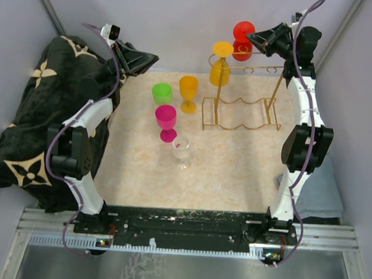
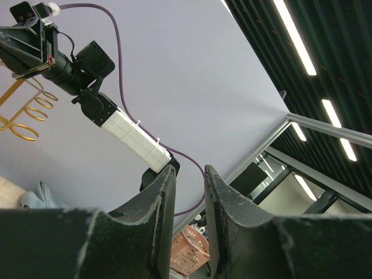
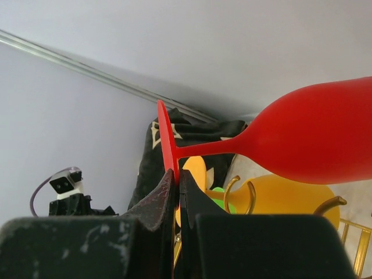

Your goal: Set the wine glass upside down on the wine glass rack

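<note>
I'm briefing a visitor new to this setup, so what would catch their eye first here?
First the red wine glass, pinched by its foot in the right pincer at the far right, close to the gold wire rack where a yellow glass already hangs upside down. Then a green glass, an orange glass, a pink glass and a clear glass standing upright mid-table, and the black floral blanket heaped at the left.

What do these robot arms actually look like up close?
The left arm and right arm match: white link segments, bulky black joints, black wedge-shaped jaws with scuffed surfaces. A thin purple cable trails along each. No markings are legible.
</note>
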Robot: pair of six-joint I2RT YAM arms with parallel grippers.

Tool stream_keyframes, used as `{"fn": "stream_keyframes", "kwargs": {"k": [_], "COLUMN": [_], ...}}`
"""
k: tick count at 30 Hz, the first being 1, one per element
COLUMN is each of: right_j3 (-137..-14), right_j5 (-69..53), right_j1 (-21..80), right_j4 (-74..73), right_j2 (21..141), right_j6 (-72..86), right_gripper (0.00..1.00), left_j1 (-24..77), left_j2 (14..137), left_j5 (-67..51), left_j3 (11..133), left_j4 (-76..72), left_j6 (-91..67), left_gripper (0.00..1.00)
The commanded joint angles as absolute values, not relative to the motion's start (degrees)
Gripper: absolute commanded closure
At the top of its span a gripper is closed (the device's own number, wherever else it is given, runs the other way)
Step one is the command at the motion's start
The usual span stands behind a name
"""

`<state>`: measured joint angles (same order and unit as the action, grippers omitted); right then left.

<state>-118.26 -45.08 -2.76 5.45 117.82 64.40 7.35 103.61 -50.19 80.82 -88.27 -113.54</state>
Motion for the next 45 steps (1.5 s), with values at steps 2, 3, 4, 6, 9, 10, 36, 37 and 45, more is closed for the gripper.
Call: {"fn": "stream_keyframes", "kwargs": {"k": [2, 3, 4, 6, 9, 10, 36, 37, 45], "right_j3": [-120.7, -120.3, -119.9, -119.4, -118.4, -118.4, -116.9, -116.5, -113.1], "right_j5": [-45.2, -45.0, -45.1, -45.2, -44.9, -44.8, -44.7, -44.7, -44.6], "right_j1": [-2.4, -2.4, -2.3, -2.4, -2.4, -2.4, -2.4, -2.4, -2.4], "right_j4": [3.5, 3.2, 3.1, 2.8, 2.3, 1.8, -4.6, -4.6, -4.2], "right_j2": [115.8, 115.5, 115.3, 114.9, 113.9, 113.7, 111.4, 111.3, 109.5], "right_j6": [62.1, 61.9, 61.9, 61.9, 61.7, 61.6, 58.3, 58.2, 57.6], "right_gripper": [1.0, 1.0, 1.0, 1.0, 1.0, 1.0, 1.0, 1.0, 1.0], "left_j1": [7.2, 7.1, 7.1, 7.1, 7.1, 7.1, 7.1, 7.1, 7.1], "left_j2": [102.4, 102.3, 102.3, 102.3, 102.1, 102.1, 101.9, 101.8, 102.0], "left_j5": [-50.5, -50.5, -50.4, -50.4, -50.4, -50.4, -50.0, -50.1, -49.8], "left_j3": [80.5, 80.4, 80.4, 80.3, 80.1, 80.0, 78.7, 78.7, 78.9], "left_j4": [-92.4, -92.3, -92.3, -92.4, -92.3, -92.3, -92.6, -92.6, -92.5], "left_j6": [-113.2, -113.2, -113.2, -113.2, -113.2, -113.2, -113.2, -113.2, -113.4], "left_gripper": [0.67, 0.67, 0.68, 0.68, 0.68, 0.68, 0.67, 0.67, 0.67]}}
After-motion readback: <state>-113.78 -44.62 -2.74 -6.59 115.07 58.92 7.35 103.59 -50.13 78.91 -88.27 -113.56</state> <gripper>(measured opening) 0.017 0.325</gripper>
